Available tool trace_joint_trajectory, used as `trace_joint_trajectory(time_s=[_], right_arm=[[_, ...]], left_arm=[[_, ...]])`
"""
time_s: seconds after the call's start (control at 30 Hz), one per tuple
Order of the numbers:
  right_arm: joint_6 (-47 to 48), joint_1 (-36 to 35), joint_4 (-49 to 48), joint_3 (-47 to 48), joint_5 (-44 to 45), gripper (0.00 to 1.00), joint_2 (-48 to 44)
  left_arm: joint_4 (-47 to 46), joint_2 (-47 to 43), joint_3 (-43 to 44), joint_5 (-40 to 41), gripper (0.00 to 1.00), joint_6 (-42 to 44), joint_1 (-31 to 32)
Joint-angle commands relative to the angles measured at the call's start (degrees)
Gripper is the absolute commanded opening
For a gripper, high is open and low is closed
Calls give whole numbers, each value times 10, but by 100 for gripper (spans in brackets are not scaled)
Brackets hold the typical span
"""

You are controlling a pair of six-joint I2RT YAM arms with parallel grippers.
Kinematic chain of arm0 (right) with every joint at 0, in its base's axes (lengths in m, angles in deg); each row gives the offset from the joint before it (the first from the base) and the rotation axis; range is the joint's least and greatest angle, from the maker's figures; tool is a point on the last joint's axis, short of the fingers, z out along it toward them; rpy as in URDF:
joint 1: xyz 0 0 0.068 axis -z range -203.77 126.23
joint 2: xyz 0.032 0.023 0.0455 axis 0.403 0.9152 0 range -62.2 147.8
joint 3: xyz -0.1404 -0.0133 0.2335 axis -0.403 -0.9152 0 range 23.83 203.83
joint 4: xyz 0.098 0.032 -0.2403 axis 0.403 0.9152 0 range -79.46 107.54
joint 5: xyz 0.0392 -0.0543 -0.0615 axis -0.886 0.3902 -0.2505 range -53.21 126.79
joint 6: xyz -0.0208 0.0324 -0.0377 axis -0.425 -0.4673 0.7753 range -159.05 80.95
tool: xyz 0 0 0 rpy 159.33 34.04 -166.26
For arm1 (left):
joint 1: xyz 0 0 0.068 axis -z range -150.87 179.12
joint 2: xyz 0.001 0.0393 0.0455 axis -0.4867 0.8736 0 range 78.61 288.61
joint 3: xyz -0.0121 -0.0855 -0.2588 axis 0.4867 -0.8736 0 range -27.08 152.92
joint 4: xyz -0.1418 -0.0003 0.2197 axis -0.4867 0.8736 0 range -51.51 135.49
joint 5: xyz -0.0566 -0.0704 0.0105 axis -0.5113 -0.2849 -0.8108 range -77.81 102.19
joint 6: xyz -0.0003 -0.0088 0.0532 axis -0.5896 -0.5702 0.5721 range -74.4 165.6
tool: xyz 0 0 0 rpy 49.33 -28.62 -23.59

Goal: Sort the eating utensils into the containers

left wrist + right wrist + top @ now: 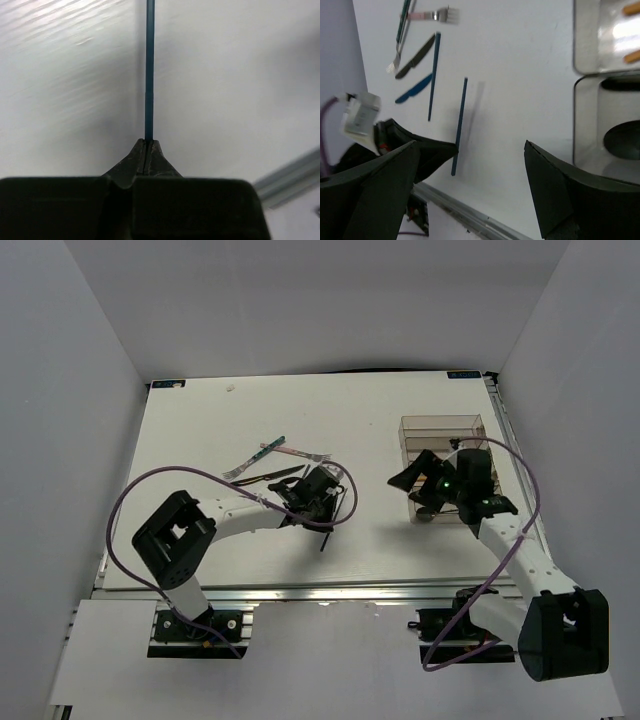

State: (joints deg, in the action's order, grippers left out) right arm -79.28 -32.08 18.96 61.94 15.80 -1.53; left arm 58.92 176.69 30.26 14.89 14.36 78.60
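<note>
My left gripper [320, 495] is shut on a thin dark-blue stick [149, 75]; the stick points straight out from the closed jaws over the white table. In the right wrist view that stick [461, 115] casts a shadow beside it. A second blue stick [434, 75], a blue piece [414, 89], a black knife [415, 57], a teal-handled fork [400, 35] and a pink-handled fork [432, 15] lie to its left. My right gripper [415, 492] is open and empty beside the clear tray [440, 430]. The tray [577, 75] holds brown chopsticks [630, 10] and a black spoon [622, 140].
The table's metal front rail [470, 212] runs close in front of the held stick. A purple cable [150, 490] loops over the left arm. White walls enclose the table on three sides.
</note>
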Motion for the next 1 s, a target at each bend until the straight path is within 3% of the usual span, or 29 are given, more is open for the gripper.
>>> trace_joint_trajectory(time_s=[0.0, 0.23, 0.43, 0.6, 0.63, 0.7, 0.73, 0.77, 0.83, 0.87, 0.9, 0.93, 0.97], right_arm=[[-37, -45, -71, -19, -18, 89, -2], [-83, -93, -123, -56, 27, 85, 15], [-95, -117, -150, -41, 25, 76, 64], [-107, -152, -160, -33, 39, 74, 98], [-112, -154, -165, -33, 39, 67, 108], [-116, -154, -172, -31, 37, 43, 112], [-118, -154, -180, -30, 35, 2, 114], [-126, -153, -181, -27, 37, 0, 113], [-134, -147, -177, -21, 57, 0, 111], [-139, -143, -163, -16, 65, 0, 111], [-151, -136, -153, -5, 88, 0, 111], [-159, -115, -140, 2, 101, 0, 109], [-168, -100, -113, 6, 114, 0, 106]], left_arm=[[-82, -54, 2, -76, 0, -25, 0], [-143, -59, 18, -161, 0, -54, 16], [-161, -61, 36, -184, 0, -63, 26], [-173, -62, 47, -195, 0, -65, 27], [-173, -62, 50, -192, 0, -66, 27], [-170, -61, 54, -182, 0, -66, 27], [-167, -60, 59, -179, 5, -65, 27], [-153, -60, 65, -171, 23, -63, 27], [-127, -61, 82, -124, 36, -54, 27], [-89, -68, 91, -93, 56, -54, 27], [-61, -71, 101, -57, 68, -50, 27], [-39, -76, 118, 21, 94, -48, 27], [1, -90, 125, 54, 98, -45, 26]])
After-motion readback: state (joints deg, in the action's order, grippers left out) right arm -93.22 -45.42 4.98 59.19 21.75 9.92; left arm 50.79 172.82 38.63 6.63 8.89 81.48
